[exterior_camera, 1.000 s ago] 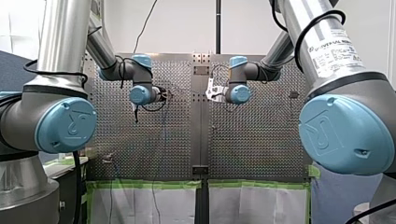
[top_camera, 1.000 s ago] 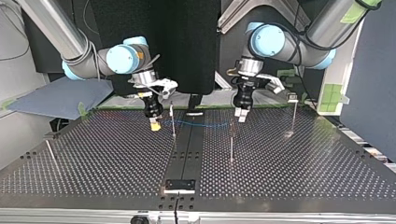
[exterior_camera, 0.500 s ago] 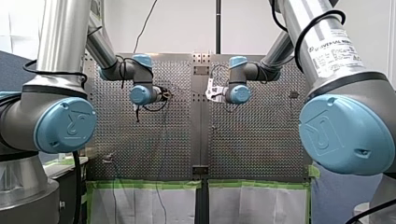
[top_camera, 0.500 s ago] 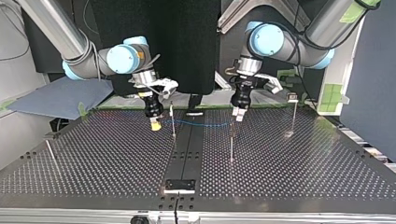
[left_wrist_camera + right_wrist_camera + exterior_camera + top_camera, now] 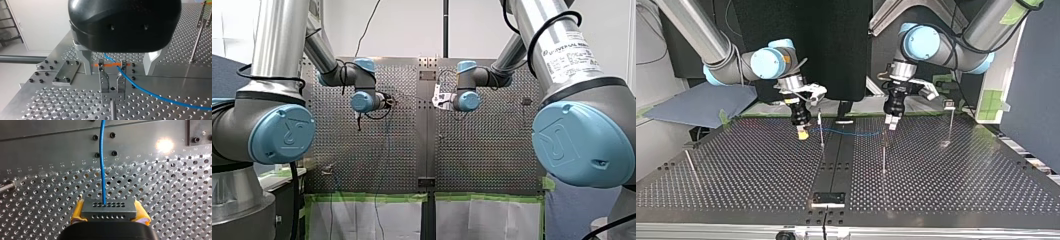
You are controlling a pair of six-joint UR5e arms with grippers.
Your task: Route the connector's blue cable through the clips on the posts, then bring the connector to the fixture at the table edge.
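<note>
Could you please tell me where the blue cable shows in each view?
Front view: not clearly visible; the strip runs down the middle.
Top view: the cable crosses the strip.
Left wrist view: it crosses the strip beside the clip.
Right wrist view: it runs from the connector ahead to the strip.
Shared landmark: the strip.

Blue cable (image 5: 851,133), a faint thread at the top view's centre, has ends too small to tell. The connector (image 5: 109,210) sides are hidden by yellow pads (image 5: 77,211).

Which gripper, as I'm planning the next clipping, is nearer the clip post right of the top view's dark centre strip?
Left. My left gripper hangs open just above that clip post; my right gripper, holding the connector, is across the strip beside another post.
</note>
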